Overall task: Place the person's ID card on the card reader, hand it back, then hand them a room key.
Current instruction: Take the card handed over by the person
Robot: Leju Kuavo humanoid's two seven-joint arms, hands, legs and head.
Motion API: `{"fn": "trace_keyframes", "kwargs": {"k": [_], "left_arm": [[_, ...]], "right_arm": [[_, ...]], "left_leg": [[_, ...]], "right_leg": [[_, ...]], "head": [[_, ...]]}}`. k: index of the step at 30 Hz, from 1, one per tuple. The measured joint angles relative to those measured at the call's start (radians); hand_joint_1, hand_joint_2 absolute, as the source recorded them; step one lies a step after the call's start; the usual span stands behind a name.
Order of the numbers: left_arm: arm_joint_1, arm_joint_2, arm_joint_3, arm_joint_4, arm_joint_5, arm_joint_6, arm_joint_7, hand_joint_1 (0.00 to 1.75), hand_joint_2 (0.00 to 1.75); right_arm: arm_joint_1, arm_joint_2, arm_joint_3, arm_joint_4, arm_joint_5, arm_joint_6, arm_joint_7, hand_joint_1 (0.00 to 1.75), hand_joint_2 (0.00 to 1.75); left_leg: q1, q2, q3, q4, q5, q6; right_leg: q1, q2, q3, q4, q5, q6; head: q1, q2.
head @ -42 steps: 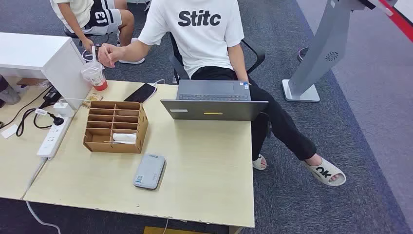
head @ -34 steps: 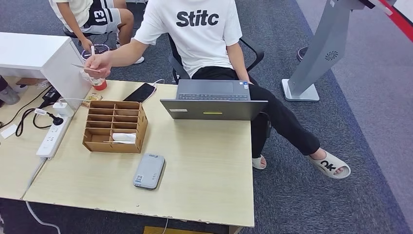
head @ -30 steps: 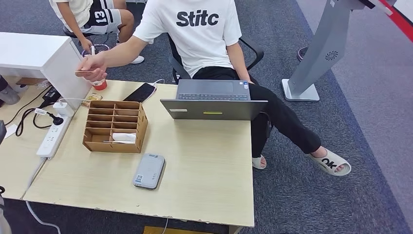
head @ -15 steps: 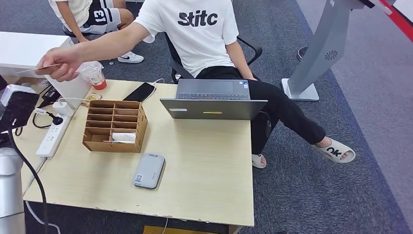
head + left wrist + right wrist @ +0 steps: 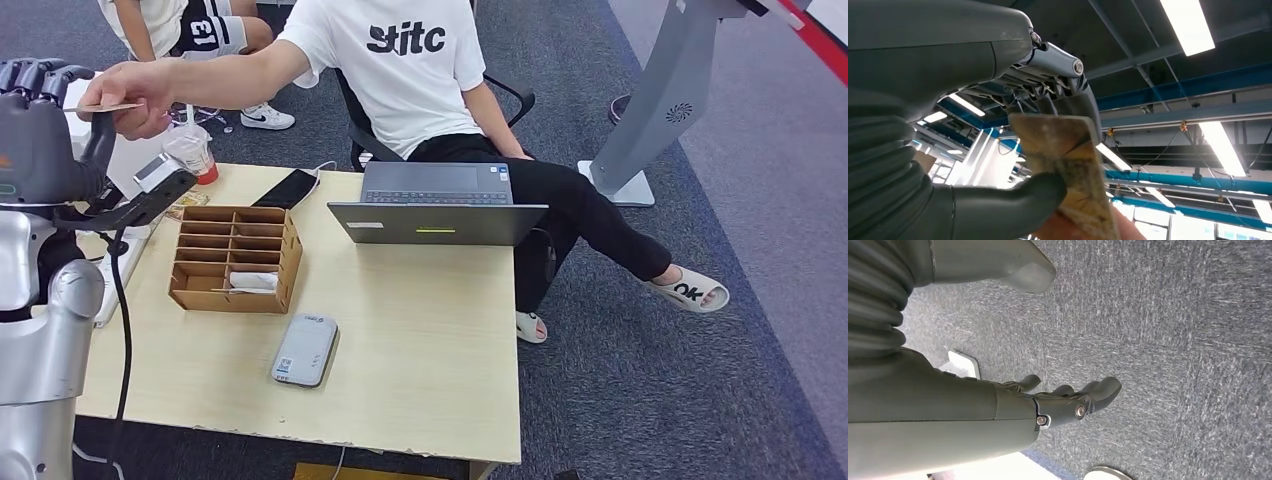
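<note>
A person's hand (image 5: 140,92) reaches out above the table's far left corner and holds the ID card (image 5: 104,106) flat. My left hand (image 5: 40,130) is raised right beside it. In the left wrist view the ID card (image 5: 1070,170) lies between my thumb (image 5: 1018,200) and my closing fingers (image 5: 1068,95), with the person's fingers still on it. The grey card reader (image 5: 306,350) lies near the table's front. White room key cards (image 5: 255,282) sit in the wooden organiser (image 5: 237,259). My right hand (image 5: 1063,400) hangs over the carpet, holding nothing.
An open laptop (image 5: 438,210) stands at the table's far edge in front of the seated person. A black phone (image 5: 289,189) and a plastic cup (image 5: 193,155) are behind the organiser. A white cabinet (image 5: 130,160) stands at the far left, a grey stand (image 5: 650,130) at the right.
The person has swung the ID card from near the cup out to the left. My left arm has risen from below the table edge until the hand meets the card.
</note>
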Motion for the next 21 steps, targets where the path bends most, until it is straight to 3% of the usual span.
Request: {"fn": "trace_keyframes", "kwargs": {"k": [21], "left_arm": [[-0.006, -0.004, -0.034, 0.064, 0.010, -0.009, 0.002, 1.75, 1.75]], "right_arm": [[0.001, 0.002, 0.000, 0.006, 0.013, 0.002, 0.007, 0.00, 1.75]], "left_leg": [[0.000, -0.001, -0.002, 0.000, 0.001, 0.000]], "right_leg": [[0.000, -0.001, -0.001, 0.000, 0.000, 0.000]], "head": [[0.000, 0.000]]}}
